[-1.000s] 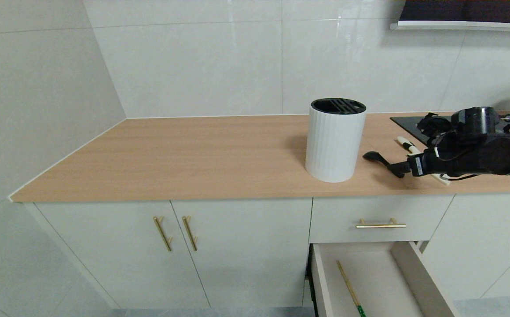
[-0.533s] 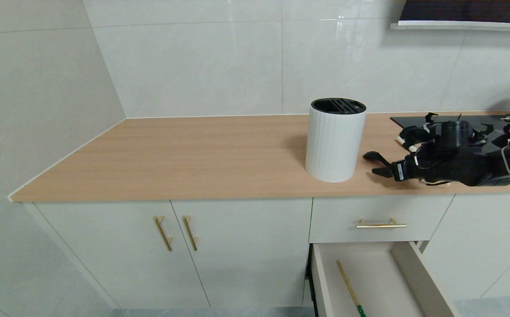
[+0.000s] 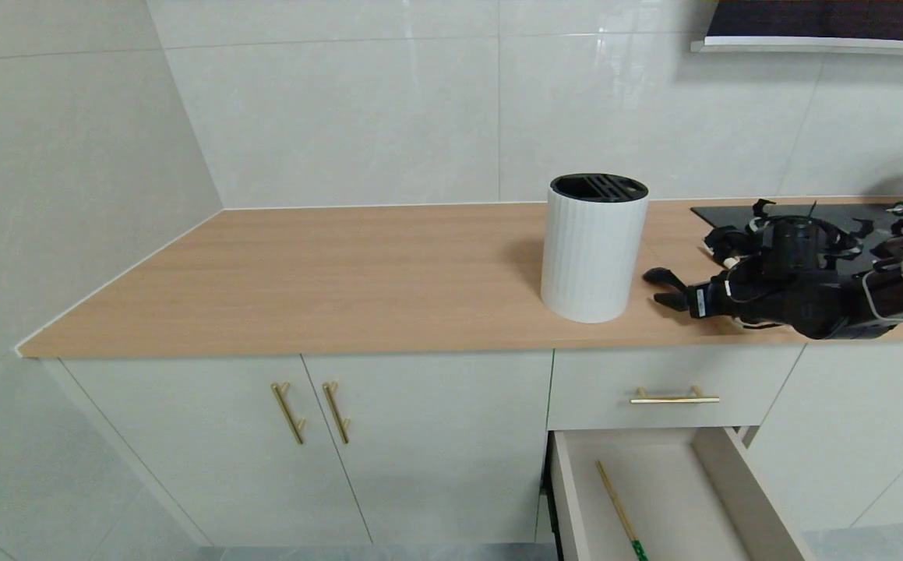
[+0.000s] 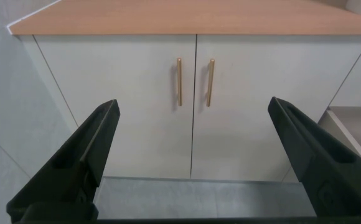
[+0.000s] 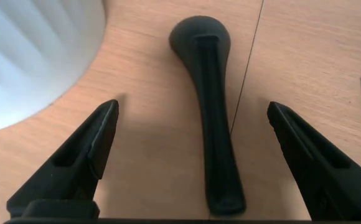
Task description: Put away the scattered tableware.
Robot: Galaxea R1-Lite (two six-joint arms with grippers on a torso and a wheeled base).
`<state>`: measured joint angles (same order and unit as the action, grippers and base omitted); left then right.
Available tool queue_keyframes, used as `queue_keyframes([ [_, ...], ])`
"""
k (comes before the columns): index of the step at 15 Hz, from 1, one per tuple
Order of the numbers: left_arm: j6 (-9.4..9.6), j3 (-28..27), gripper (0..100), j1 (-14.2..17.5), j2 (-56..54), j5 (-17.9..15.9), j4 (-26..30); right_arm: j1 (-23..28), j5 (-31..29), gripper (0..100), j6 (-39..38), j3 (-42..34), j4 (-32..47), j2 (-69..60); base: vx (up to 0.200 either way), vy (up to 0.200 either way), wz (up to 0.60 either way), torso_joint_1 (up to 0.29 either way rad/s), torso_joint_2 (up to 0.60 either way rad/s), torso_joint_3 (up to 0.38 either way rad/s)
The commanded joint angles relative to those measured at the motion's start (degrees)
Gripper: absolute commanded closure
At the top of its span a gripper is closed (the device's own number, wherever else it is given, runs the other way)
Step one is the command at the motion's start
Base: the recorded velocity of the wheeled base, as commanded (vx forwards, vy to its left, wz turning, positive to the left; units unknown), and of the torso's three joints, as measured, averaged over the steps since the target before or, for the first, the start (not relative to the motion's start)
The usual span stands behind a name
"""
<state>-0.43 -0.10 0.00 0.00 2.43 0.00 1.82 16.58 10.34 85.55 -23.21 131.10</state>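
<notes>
Black spoon (image 5: 211, 112) lies flat between the wide-spread jaws of the right gripper (image 5: 192, 107), white holder (image 3: 593, 248) at its nine o'clock. Closing too high could skid the low handle away.

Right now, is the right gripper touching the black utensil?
Apart. Right wrist view shows bare counter between the black utensil and each finger of the right gripper.

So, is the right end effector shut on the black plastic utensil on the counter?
No, the right end effector is open, straddling the black plastic utensil without touching it.
</notes>
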Motion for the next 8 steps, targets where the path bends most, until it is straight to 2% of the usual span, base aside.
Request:
queue_keyframes([
  [1,-0.01,0.0,0,0.0,0.0,0.0,0.0,0.0,-0.1,0,0.0,0.4,-0.1,0.7,0.000,0.000,0.00,0.000,0.00,0.000],
  [2,-0.01,0.0,0,0.0,0.0,0.0,0.0,0.3,-0.3,0,-0.1,1.1,-0.1,1.2,0.000,0.000,0.00,0.000,0.00,0.000],
  [3,-0.01,0.0,0,0.0,0.0,0.0,0.0,0.8,-0.3,100,-0.3,1.8,-0.1,1.4,0.000,0.000,0.00,0.000,0.00,0.000],
  [8,-0.01,0.0,0,0.0,0.0,0.0,0.0,1.6,-0.2,100,-1.2,3.0,0.4,2.6,0.000,0.000,0.00,0.000,0.00,0.000],
])
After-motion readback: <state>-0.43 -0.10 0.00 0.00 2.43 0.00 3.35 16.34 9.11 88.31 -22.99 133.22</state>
